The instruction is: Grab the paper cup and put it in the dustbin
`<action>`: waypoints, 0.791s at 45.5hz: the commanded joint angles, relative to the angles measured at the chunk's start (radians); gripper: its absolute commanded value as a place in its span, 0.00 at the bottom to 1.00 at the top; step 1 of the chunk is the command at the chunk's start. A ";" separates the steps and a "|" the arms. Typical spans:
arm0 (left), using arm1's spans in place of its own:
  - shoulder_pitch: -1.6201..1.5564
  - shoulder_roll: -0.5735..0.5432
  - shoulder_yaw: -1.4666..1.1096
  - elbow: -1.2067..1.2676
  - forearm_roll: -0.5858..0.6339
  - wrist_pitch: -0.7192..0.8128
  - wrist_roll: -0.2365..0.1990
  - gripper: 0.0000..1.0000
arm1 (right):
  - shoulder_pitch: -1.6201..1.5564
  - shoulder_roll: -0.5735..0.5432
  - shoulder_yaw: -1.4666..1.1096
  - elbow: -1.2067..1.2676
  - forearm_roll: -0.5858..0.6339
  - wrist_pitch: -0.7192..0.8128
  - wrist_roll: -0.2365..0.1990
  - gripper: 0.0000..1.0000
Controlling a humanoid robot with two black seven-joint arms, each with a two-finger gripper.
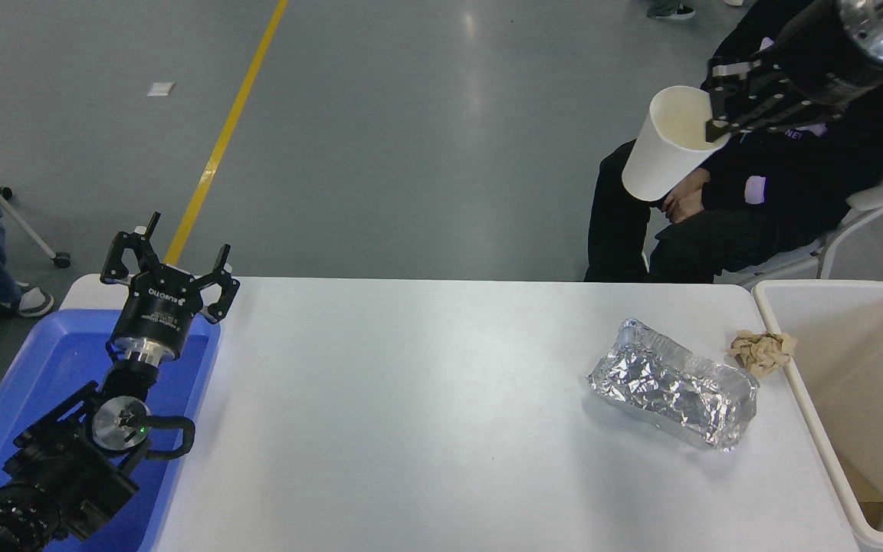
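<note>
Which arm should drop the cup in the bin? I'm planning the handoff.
Right. Its claw already grips the cup by the rim, raised on the bin's side. The left claw sits parked over the blue tray, far across the table.
</note>
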 commanded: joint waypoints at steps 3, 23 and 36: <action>-0.001 0.000 0.000 0.000 0.000 0.001 0.001 0.98 | -0.120 -0.271 -0.030 -0.012 -0.150 0.000 0.000 0.00; -0.001 0.000 -0.002 0.000 -0.002 0.001 -0.001 0.98 | -0.698 -0.345 0.031 -0.144 -0.115 -0.604 0.000 0.00; -0.001 0.000 0.000 0.000 -0.002 0.001 -0.001 0.98 | -1.209 -0.178 0.353 -0.543 -0.021 -0.701 0.000 0.00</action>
